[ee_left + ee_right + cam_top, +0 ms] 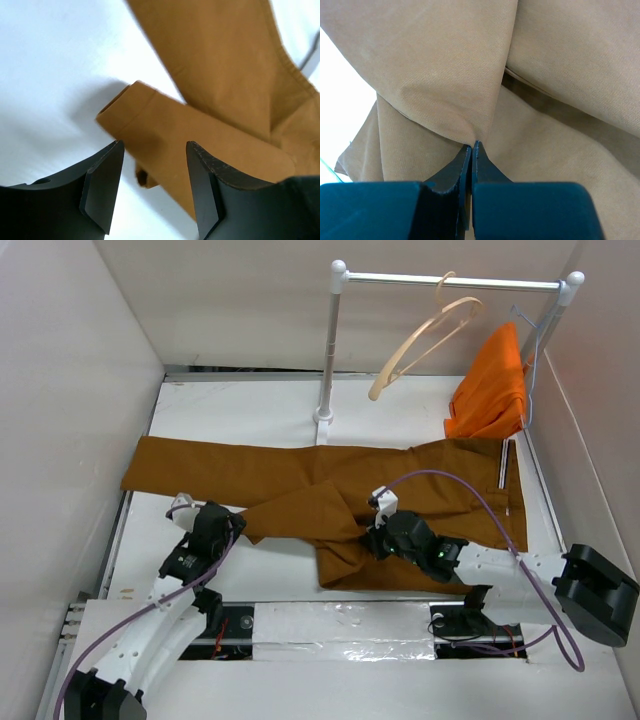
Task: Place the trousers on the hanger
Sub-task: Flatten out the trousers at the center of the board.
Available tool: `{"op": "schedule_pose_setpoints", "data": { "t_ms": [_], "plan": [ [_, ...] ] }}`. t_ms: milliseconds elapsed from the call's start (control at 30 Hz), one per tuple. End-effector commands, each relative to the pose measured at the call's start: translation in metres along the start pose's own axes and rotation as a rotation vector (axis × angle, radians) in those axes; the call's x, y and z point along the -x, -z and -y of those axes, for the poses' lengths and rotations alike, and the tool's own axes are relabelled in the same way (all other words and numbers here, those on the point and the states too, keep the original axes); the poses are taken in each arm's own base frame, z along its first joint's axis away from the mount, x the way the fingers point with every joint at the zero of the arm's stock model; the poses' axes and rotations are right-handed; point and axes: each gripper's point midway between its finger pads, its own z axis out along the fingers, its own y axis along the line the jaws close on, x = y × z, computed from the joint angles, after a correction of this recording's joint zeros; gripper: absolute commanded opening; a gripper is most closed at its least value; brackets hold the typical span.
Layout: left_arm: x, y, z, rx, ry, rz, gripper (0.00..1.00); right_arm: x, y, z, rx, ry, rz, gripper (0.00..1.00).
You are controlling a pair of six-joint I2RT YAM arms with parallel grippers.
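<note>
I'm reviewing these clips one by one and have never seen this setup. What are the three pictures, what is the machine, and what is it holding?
The machine is two white robot arms bolted at the table's near edge. The wide picture looks down from above and behind them; the other two come from cameras on each wrist.

On the white table lie long rust-brown fabric trousers, spread flat with one leg folded over. At the back, a pale wooden hanger hangs tilted from a metal rail, beside a bright orange garment.

The right gripper is shut, pinching a fold of the trousers. The left gripper is open, fingers either side of a folded leg end, holding nothing.
</note>
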Motion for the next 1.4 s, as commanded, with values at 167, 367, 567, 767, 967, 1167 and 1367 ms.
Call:
{"op": "schedule_pose_setpoints", "data": {
  "t_ms": [167,367,567,767,967,1167,1367],
  "plan": [
    [-0.022,0.002,-0.019,0.055,0.078,-0.084,0.51,0.013,0.003,0.004,-0.011,-0.005,0.045,0.00],
    [-0.013,-0.004,-0.024,0.087,0.123,-0.021,0.48,0.023,0.011,0.006,-0.001,-0.025,0.094,0.00],
    [-0.005,-0.014,-0.032,0.145,0.131,0.042,0.36,0.018,0.014,0.013,0.000,-0.028,0.087,0.00],
    [0.002,-0.014,-0.029,0.112,0.156,0.087,0.17,0.020,0.014,0.010,0.017,-0.029,0.093,0.00],
    [0.015,-0.008,-0.017,0.050,0.161,0.129,0.00,0.021,0.011,0.005,0.036,-0.031,0.087,0.00],
    [0.091,0.053,0.052,-0.119,0.079,0.282,0.00,0.030,0.015,-0.007,0.086,-0.017,0.091,0.48],
    [0.229,0.196,0.116,-0.234,0.009,0.624,0.00,0.054,0.027,-0.003,0.054,-0.034,0.137,0.80]
  ]
}}
